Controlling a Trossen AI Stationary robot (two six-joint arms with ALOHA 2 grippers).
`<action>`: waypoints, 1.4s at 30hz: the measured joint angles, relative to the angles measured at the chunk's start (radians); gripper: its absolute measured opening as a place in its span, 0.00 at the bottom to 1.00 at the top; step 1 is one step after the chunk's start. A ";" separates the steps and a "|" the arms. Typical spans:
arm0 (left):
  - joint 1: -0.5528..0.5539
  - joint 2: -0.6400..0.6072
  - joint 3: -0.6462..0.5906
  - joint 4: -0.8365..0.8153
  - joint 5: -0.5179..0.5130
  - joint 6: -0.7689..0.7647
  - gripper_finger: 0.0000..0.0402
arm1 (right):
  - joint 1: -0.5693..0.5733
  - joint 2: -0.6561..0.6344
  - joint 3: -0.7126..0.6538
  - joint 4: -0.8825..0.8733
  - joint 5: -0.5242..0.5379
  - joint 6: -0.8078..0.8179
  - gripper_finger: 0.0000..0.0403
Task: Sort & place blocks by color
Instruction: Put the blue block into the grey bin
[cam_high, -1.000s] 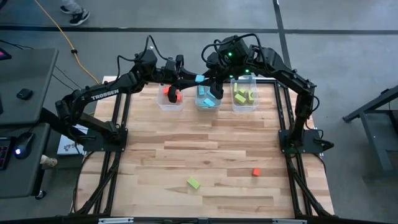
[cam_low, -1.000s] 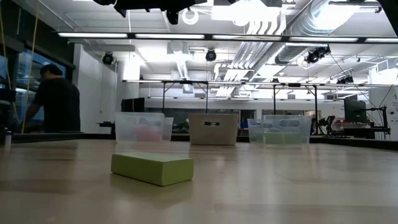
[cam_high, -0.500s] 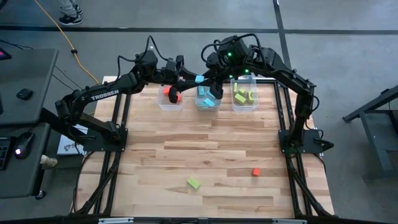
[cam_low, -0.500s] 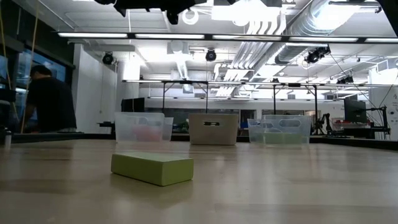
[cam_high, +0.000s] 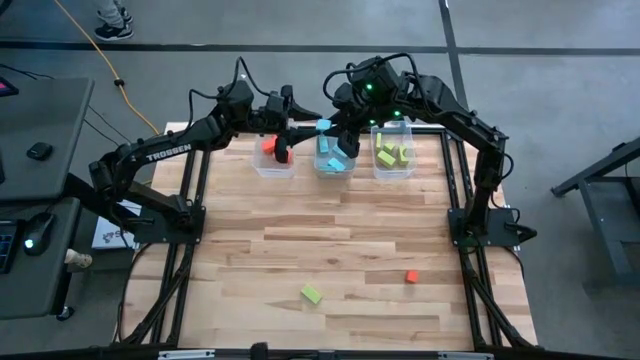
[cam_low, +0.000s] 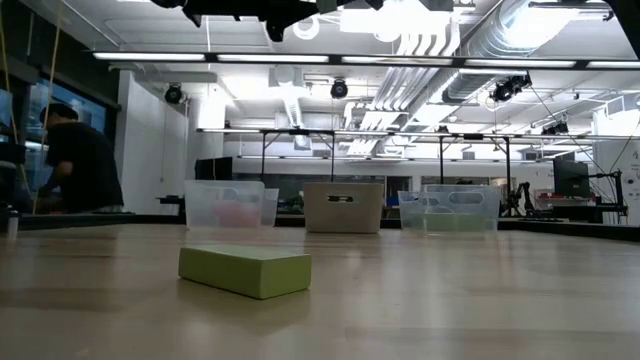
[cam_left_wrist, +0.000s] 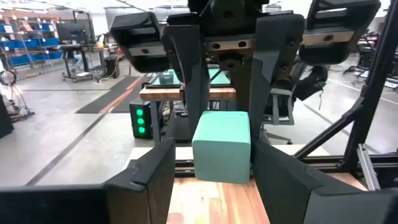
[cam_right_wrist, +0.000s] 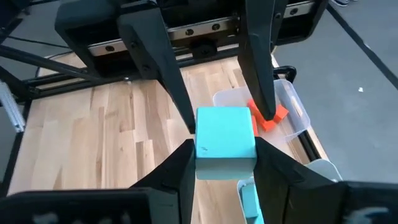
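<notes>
Now the left gripper (cam_right_wrist: 214, 74) has seemingly spread off the blue block (cam_right_wrist: 225, 142), right gripper (cam_left_wrist: 217, 109) clamping it.

The counter (cam_high: 330, 250) was pale planked wood with a smooth, faintly sheened finish. The outer two bins (cam_high: 394, 150) were clear plastic. The blue block (cam_right_wrist: 225, 142) looked matt and smooth, and the arms (cam_high: 170, 152) matt black.
</notes>
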 joint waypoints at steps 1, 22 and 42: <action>0.005 0.000 0.000 -0.001 0.000 0.000 0.45 | 0.000 0.000 0.000 -0.001 0.006 0.000 0.26; 0.182 -0.040 0.000 -0.138 -0.006 -0.032 0.45 | -0.113 0.155 0.000 -0.138 0.163 0.106 0.26; 0.261 -0.144 0.000 -0.315 -0.005 0.023 0.45 | -0.189 0.478 0.000 -0.184 0.036 0.198 0.26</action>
